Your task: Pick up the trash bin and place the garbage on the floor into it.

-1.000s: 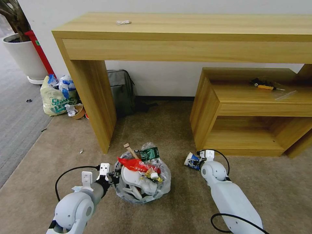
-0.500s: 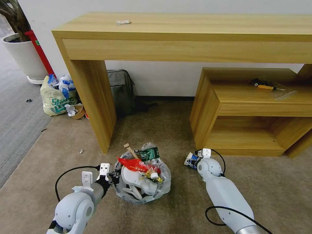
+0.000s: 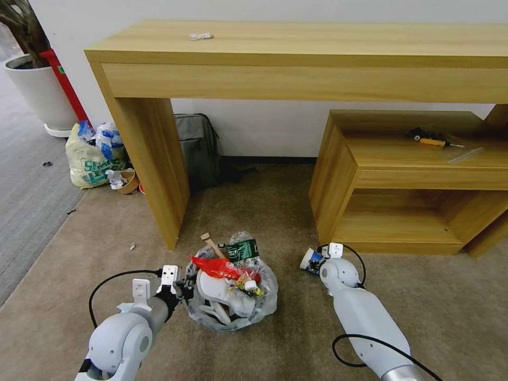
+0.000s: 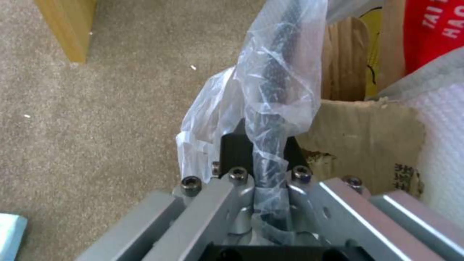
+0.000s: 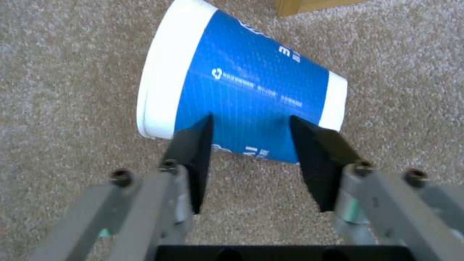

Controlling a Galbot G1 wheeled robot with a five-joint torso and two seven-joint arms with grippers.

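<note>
1. Left gripper (image 4: 261, 170) is pinching the rim of the small round black trash bin (image 3: 233, 304) through its crinkly clear bag liner, holding it on the beige short-pile floor (image 3: 296, 211), close in front of the robot.
2. Bin is sitting heaped with litter: red wrapper, white slipper, green bottle, wooden stick.
3. Right gripper (image 5: 251, 145) is hovering spread, jaws straddling the blue-and-white paper cup (image 5: 241, 94), not yet clamping.
4. Cup is lying on its side to the right of the bin, near the low wooden shelf unit (image 3: 418, 180); in the head view, long axis running left-right, open mouth facing the bin.
5. Step in hand, as I read it: cup pickup. Next calls for clamping across the body, lifting, carrying over the bin.
</note>
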